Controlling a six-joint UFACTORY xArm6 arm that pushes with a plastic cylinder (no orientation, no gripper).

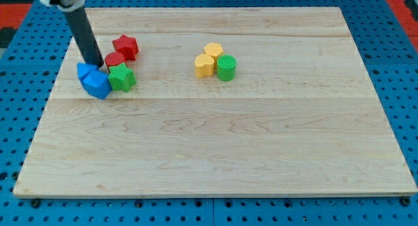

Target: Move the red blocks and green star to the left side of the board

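A red star (pixel 125 46) lies at the view's upper left of the wooden board (pixel 215 141). A red cylinder (pixel 114 59) sits just below it, touching the green star (pixel 121 78). Two blue blocks (pixel 93 80) lie against the green star's left side. My tip (pixel 95 63) comes down from the view's top left. It ends just above the blue blocks and just left of the red cylinder.
Two yellow blocks (pixel 208 59) and a green cylinder (pixel 226 68) cluster near the board's upper middle. Blue pegboard (pixel 19 89) surrounds the board on all sides.
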